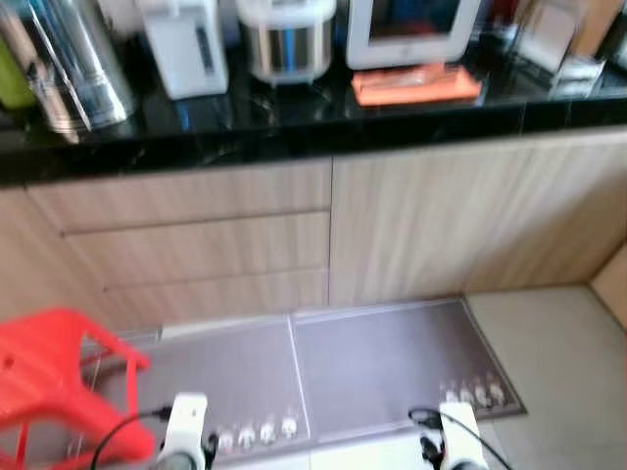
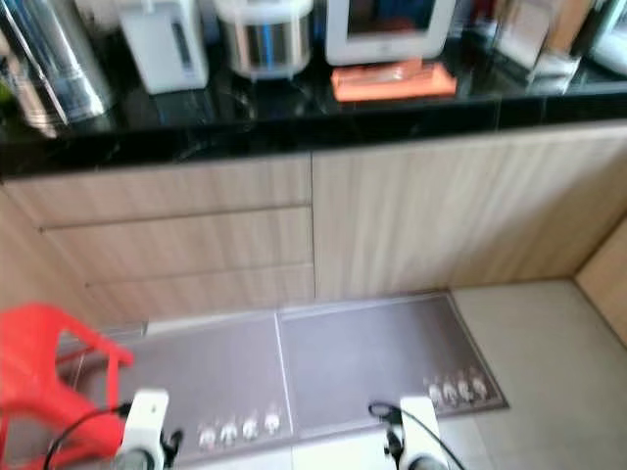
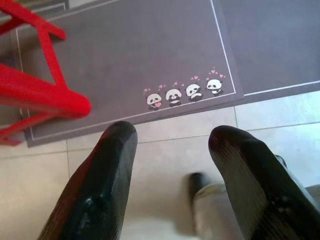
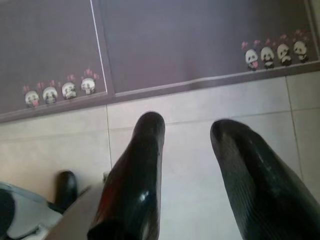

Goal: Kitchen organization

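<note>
Both arms hang low over the floor mats (image 1: 372,362), left hand (image 3: 172,150) and right hand (image 4: 187,135) released, grasping nothing. The orange cloth (image 1: 416,84) sits on the counter (image 1: 294,122), far above and ahead of them. Stepping forward risks clipping the red stool (image 1: 49,377) just beside the left hand.

Head stereo pair looks forward and down at cabinets; both wrist cameras face the floor, sharing the grey mats (image 1: 382,362).

You see a black counter (image 1: 294,122) holding a steel pot (image 1: 287,39) and an orange cloth (image 1: 416,85). Two grey mats (image 1: 382,362) and a red stool (image 1: 49,382) sit on the floor (image 1: 558,362).
</note>
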### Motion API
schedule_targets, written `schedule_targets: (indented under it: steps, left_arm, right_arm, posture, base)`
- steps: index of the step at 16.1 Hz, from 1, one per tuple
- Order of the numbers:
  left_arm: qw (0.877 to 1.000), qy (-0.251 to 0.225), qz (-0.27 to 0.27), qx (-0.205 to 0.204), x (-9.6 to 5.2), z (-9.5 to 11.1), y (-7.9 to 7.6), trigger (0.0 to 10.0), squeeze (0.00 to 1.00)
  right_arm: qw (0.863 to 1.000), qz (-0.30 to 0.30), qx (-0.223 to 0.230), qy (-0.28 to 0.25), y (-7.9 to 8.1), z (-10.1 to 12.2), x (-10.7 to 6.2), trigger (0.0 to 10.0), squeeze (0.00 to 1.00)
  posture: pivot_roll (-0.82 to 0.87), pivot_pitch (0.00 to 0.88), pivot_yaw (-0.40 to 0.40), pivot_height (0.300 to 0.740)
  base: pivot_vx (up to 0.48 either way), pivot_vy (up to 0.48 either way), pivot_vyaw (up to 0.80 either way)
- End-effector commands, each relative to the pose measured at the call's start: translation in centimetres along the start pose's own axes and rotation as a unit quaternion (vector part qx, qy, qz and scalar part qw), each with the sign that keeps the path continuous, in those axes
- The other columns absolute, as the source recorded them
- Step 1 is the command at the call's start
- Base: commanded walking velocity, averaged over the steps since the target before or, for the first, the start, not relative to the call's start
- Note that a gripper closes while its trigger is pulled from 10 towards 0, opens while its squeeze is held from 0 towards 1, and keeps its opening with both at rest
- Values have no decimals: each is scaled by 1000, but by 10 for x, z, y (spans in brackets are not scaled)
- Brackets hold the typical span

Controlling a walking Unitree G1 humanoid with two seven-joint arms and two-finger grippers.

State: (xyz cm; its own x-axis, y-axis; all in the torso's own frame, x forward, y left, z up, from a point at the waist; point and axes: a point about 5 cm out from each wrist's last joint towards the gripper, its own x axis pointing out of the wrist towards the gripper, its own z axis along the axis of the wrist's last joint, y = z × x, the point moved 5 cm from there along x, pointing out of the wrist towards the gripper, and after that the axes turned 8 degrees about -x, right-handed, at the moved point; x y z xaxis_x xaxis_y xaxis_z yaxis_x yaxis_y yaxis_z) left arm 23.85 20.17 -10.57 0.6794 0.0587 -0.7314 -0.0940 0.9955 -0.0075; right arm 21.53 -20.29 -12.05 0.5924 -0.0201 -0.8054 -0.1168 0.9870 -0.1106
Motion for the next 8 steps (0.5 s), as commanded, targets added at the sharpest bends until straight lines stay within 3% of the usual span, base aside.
schedule_targets:
  steps: [1,8]
  left_arm:
    - [1000,3,2,17,-1,-2,6,10000,0]
    - [1000,5,-1,16,-2,-5,4,10000,0]
  right_arm:
    - [1000,2,6,-5,4,4,1,10000,0]
    - [1000,6,0,-4,5,3,1,10000,0]
  posture:
    - [-28,0,34,740]
    - [-26,0,30,740]
  base:
    - [0,0,-613]
    - [0,0,-607]
